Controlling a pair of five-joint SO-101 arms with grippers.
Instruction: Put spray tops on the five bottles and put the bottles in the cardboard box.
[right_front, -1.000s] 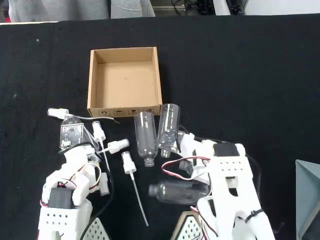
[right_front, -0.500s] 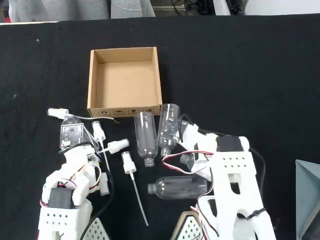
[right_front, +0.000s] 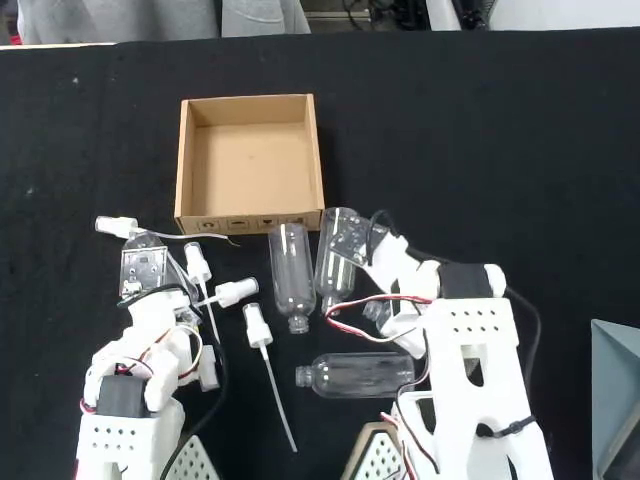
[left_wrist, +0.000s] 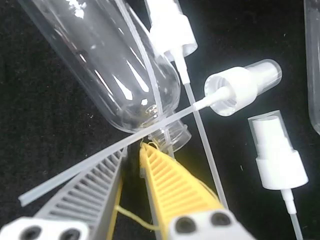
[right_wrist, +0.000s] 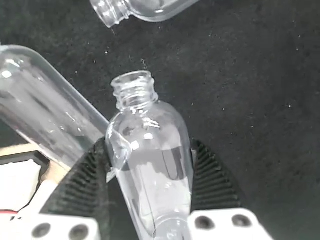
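Black table (right_front: 520, 150) is being viewed from above, with two white robot arms being shown at its 6 o'clock edge. An open cardboard box (right_front: 313, 150) is being shown at about 11 o'clock from the table's centre, its bare floor facing up.

The right arm (right_front: 470, 350) is being shown at 5 o'clock, angled towards 11 o'clock. A clear, uncapped held bottle (right_front: 335, 255) is being clamped by the right gripper (right_wrist: 150, 147), with one black pad (right_wrist: 82, 185) being pressed against each side of its body. This bottle is being shown at 5 o'clock from the box, well off its near corner, with its open neck pointing to about 10 o'clock.

A second and a third bottle (right_front: 290, 275) are lying side by side at 10 o'clock from it, their necks towards 6 o'clock. A fourth bottle (right_front: 355, 375) is lying crosswise at 6 o'clock from that pair, with its neck towards 9 o'clock.

The left arm (right_front: 135, 380) is being shown at 7 o'clock. The jaws of the left gripper (left_wrist: 136, 147) are being shown drawn together to a narrow slit, their tips at the neck of a fifth bottle (left_wrist: 115, 65). Whether anything thin is being pinched cannot be told.

Four white spray tops (right_front: 235, 292) are lying loose between the left gripper and the second bottle. The farthest spray top (right_front: 115, 225) is at 8 o'clock from the box. The nearest spray top (right_front: 257, 328) is trailing a long tube towards 5 o'clock.
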